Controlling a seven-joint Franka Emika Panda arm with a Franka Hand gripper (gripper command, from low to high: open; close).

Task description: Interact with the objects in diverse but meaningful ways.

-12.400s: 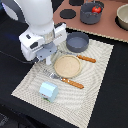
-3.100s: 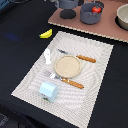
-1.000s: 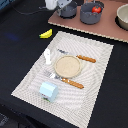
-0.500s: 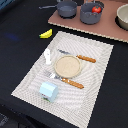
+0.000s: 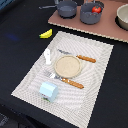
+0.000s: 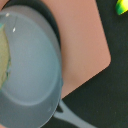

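Note:
On the striped placemat lie a tan plate, an orange-handled knife and an orange-handled fork. A white shaker bottle stands beside the plate and a pale blue carton sits near the mat's front. A yellow banana lies on the black table and shows in the wrist view. A red tomato sits in a grey bowl. The wrist view looks down on a grey pan with a handle. Part of a gripper finger is visible at the wrist view's left edge.
A pinkish board at the back carries the grey pan with its handle, the bowl with the tomato, and a pale bowl at the exterior view's right. The board's corner shows in the wrist view.
The arm that stood over the mat in the earliest frame has left the exterior view. The grey bowl beside the plate is gone from the mat. Over the last second nothing on the mat moved.

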